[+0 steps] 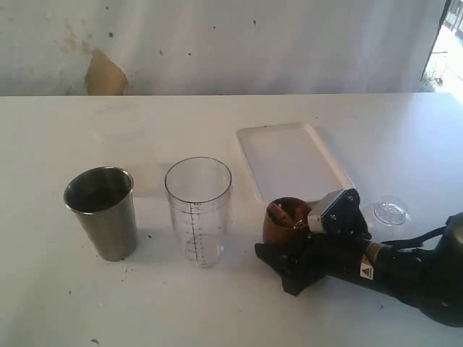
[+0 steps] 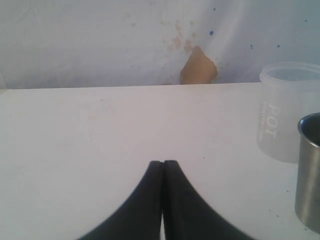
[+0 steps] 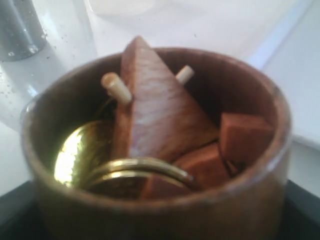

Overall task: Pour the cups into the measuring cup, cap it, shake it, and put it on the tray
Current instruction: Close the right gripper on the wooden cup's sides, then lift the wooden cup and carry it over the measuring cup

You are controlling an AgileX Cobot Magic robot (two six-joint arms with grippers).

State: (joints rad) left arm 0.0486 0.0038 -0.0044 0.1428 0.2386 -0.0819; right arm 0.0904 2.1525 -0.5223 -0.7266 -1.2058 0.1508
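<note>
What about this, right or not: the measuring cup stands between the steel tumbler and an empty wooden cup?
No: the wooden cup is not empty; the right wrist view shows wooden pieces and gold-coloured rings in it. The rest holds.

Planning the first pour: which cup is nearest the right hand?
The round-bellied dark brown wooden cup, at the right hand; the brushed-steel tumbler and clear measuring cup stand farther off.

exterior: high | left wrist: low | right wrist: over wooden cup
</note>
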